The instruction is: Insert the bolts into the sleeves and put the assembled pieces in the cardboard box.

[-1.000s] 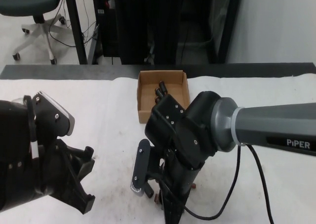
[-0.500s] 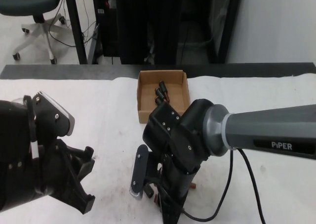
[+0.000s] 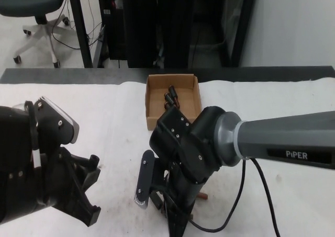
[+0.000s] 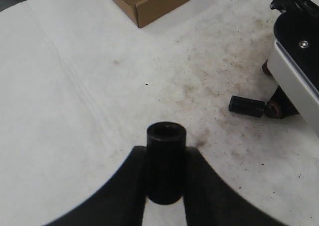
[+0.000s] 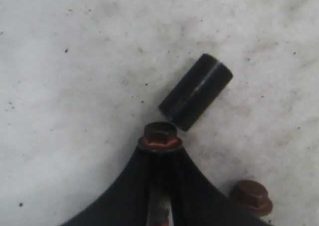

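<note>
Your left gripper (image 4: 166, 153) is pinching a black sleeve (image 4: 166, 165) by its sides. The sleeve's open bore faces back toward the wrist camera, and it is held above the bench cover (image 4: 75, 111). Your right gripper (image 5: 160, 153) is down low at the bench, its fingers pressed in on a rusty bolt (image 5: 159, 137) just under the flanged hex head. The head sits right at the fingertips, and the fingers hide the shank, so you cannot tell how it runs. As I judge it, the coming move turns on bringing that shank into line with the bore's long axis, and the two pieces are well apart. In the high view the left arm sits at the near left of the bench and the right arm near the middle, with bare cover between them. You will probably need to turn one wrist so that shank and bore face each other. Room around the bolt is tight. A loose sleeve (image 5: 196, 92) lies flat just past the head, nearly touching it, with its long axis slanting away from the fingers. A second bolt (image 5: 250, 197) rests just beside one finger, so a careless lift could knock either. The cover is white, creased and flecked with rust-coloured stains. The cardboard box (image 3: 187, 93) stands just beyond the right arm, which is the nearer of the two to it, and it already holds a few assembled pieces (image 3: 170, 96).
</note>
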